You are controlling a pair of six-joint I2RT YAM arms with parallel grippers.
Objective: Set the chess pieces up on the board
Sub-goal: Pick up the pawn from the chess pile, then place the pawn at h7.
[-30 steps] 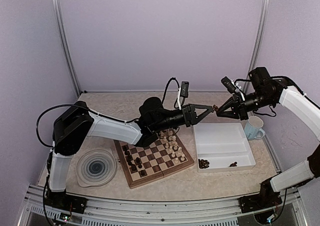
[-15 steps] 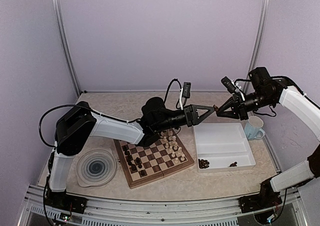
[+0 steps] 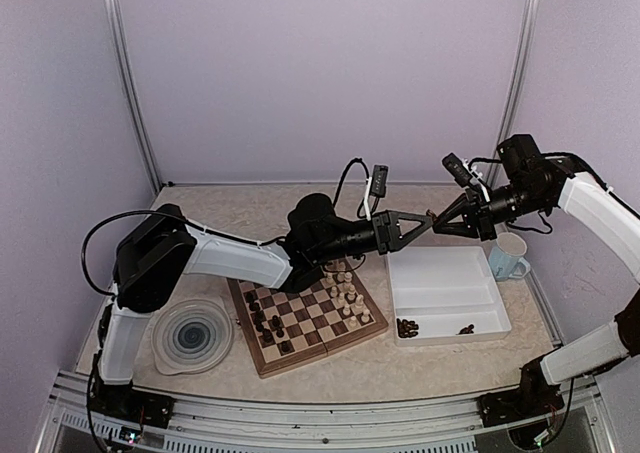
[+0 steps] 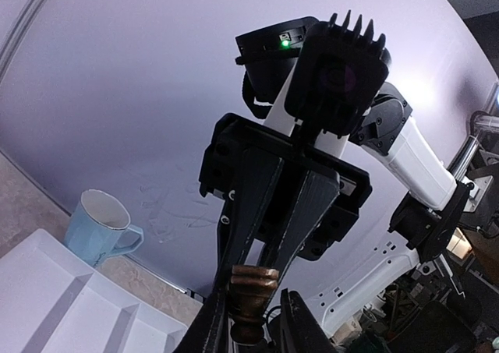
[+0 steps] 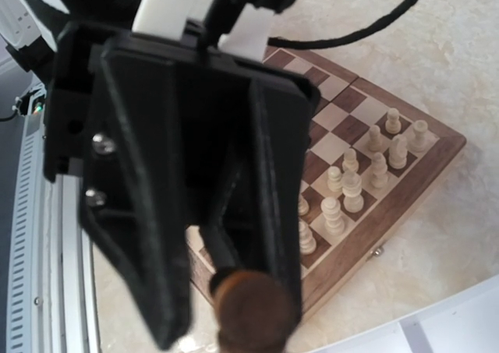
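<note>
Mid-air handover: the right gripper (image 3: 440, 219) is clenched on one end of a dark chess piece (image 4: 251, 300), held above the far left corner of the white tray (image 3: 450, 273), right of the board (image 3: 262, 361). The left gripper (image 3: 426, 219) has its fingers either side of the piece; can't tell if it's gripping. Next move likely needs left to clamp firmly before right lets go, then a carry to the board's left side.

Brown-tan checkered board (image 3: 315, 323); white tray (image 3: 440, 273); pale-blue mug (image 3: 505, 256).
</note>
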